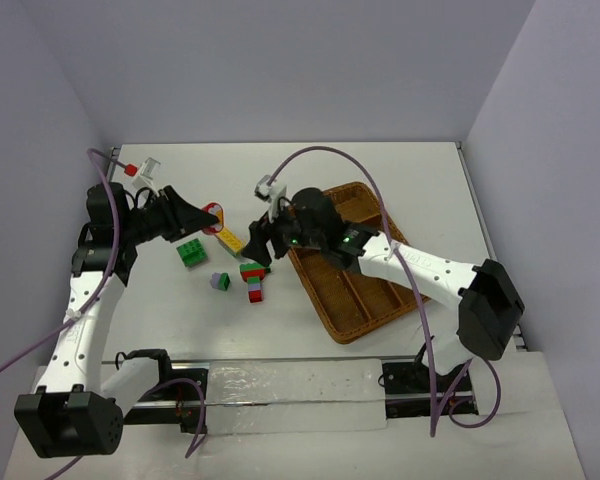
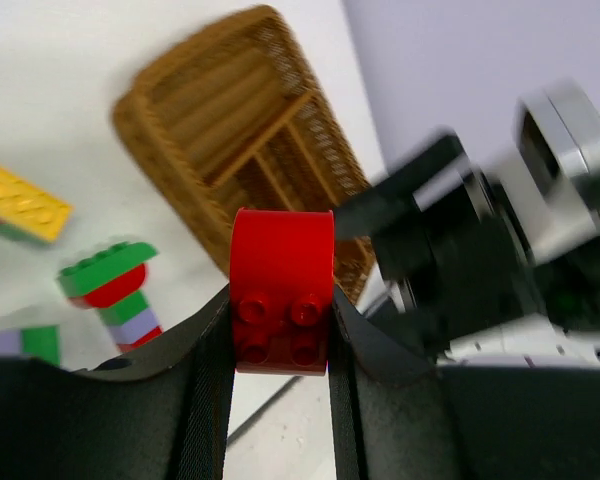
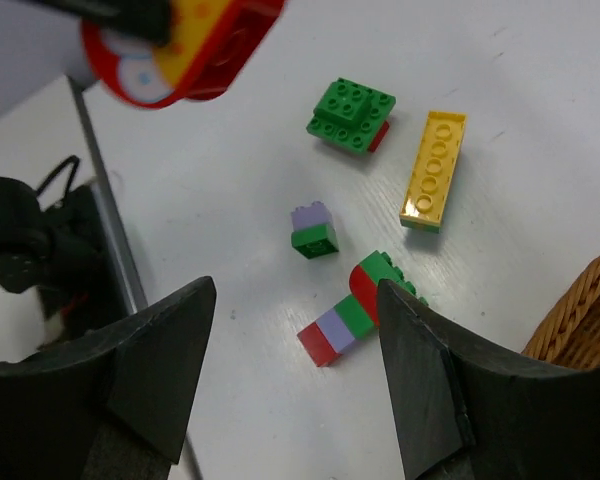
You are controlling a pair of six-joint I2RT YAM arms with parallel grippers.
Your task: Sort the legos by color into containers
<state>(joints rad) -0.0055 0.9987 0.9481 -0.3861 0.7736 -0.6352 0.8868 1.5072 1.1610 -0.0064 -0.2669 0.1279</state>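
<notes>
Lego (image 2: 281, 290) held in left gripper (image 2: 280, 312) is red, round-topped, four-studded.

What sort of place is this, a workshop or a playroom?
Probably a robotics lab test bench. Two white arms are bolted along a white table boxed in by plain walls, and the props are toy bricks and a wicker tray; the left hand grips a red brick.
</notes>
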